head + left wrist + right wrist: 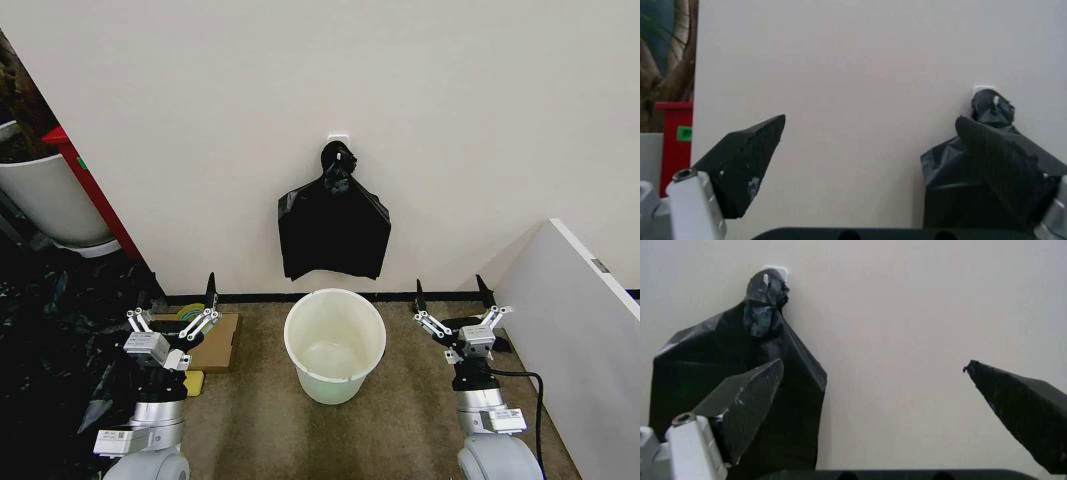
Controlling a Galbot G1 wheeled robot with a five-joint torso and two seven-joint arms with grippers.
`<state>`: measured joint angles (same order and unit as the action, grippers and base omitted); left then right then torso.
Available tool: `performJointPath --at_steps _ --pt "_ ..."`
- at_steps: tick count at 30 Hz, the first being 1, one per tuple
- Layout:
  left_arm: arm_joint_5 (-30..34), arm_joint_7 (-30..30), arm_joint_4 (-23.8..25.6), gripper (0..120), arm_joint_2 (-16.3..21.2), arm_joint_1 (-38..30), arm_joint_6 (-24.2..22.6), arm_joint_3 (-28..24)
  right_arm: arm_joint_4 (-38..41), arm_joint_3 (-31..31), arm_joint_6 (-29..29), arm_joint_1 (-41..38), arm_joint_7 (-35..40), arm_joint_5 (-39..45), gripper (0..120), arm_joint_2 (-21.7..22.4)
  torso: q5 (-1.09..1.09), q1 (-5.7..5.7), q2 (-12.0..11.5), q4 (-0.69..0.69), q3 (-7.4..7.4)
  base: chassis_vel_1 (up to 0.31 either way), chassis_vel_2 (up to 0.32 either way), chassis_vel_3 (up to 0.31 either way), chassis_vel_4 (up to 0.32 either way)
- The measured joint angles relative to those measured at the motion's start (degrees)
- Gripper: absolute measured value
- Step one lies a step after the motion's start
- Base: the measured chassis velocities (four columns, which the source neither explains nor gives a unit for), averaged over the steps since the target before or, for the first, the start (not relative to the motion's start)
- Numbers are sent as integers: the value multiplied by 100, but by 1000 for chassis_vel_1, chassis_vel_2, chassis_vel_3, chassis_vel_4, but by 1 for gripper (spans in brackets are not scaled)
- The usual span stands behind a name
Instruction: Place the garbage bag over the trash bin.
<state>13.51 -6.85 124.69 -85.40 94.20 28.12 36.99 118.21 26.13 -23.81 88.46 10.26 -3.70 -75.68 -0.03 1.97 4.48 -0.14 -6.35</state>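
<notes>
Left gripper (183, 307) and right gripper (455, 303) are hovering beside the trash bin (335, 344), fingers spread wide, gripping nothing.

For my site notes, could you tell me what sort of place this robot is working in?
Probably an indoor office or lab corner: a plain white wall, brown carpet, a potted plant, and black bags hung above a trash bin.

Right gripper (873, 400) fingers (747, 405) spread before hanging black bags (720, 370).
</notes>
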Motion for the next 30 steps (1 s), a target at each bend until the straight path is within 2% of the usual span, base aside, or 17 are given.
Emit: performJointPath --at_steps 2,5,10,11,12,13,14,16,17,18,22,23,24,27,30 --pt "49 25 -12 100 -20 19 0 2 -90 45 -46 -85 64 -247 100 5 0 0 0 0 0 0 0 0 0" --pt "397 134 -51 100 -140 64 -41 -55 -337 158 -412 -234 -46 -658 100 -14 1 0 0 0 0 0 0 0 0" --pt "396 78 -182 100 -205 35 -40 -63 -484 58 -398 -395 -70 -618 100 0 -1 0 0 0 0 0 0 0 0" --pt "467 -137 -221 100 -196 -5 42 -62 -544 19 -362 -502 -108 -535 100 2 -1 0 0 0 0 0 0 0 0" --pt "683 -608 -247 100 -114 -47 157 -60 -571 -97 -266 -630 -263 -98 100 56 -1 0 0 -2 0 0 0 0 0" --pt "683 -608 -247 100 -114 -47 157 -60 -571 -97 -266 -630 -263 -98 100 56 -1 0 0 -2 0 0 0 0 0" --pt "804 -855 -246 100 -53 -44 211 -38 -564 -301 -101 -756 -414 615 100 164 -1 0 0 -3 0 0 0 0 0" --pt "912 -985 -222 100 7 -27 263 21 -492 -758 322 -1065 -591 2083 100 382 0 0 0 0 0 0 0 0 0" --pt "927 -978 -211 100 22 -22 269 41 -484 -913 462 -1238 -672 2665 100 464 0 0 0 1 0 0 0 0 0" --pt "927 -978 -211 100 22 -22 269 41 -484 -913 462 -1238 -672 2665 100 464 0 0 0 1 0 0 0 0 0" --pt "923 -766 -198 100 23 16 273 87 -594 -1566 1051 -2285 -1167 5465 100 670 -2 0 0 1 -1 0 0 0 0" --pt "904 -726 -212 100 19 22 273 93 -632 -1672 1144 -2496 -1257 5938 100 663 -1 0 0 1 -1 0 0 0 0" --pt "904 -726 -212 100 19 22 273 93 -632 -1672 1144 -2496 -1257 5938 100 663 -1 0 0 1 -1 0 0 0 0" --pt "838 -628 -278 100 5 25 273 130 -868 -1991 1318 -3099 -1542 7003 100 498 -2 0 0 -1 -1 0 0 0 0" --pt "818 -573 -310 100 5 16 271 152 -1167 -2132 1361 -3440 -1694 7280 100 342 -1 0 0 0 -1 0 0 0 0"
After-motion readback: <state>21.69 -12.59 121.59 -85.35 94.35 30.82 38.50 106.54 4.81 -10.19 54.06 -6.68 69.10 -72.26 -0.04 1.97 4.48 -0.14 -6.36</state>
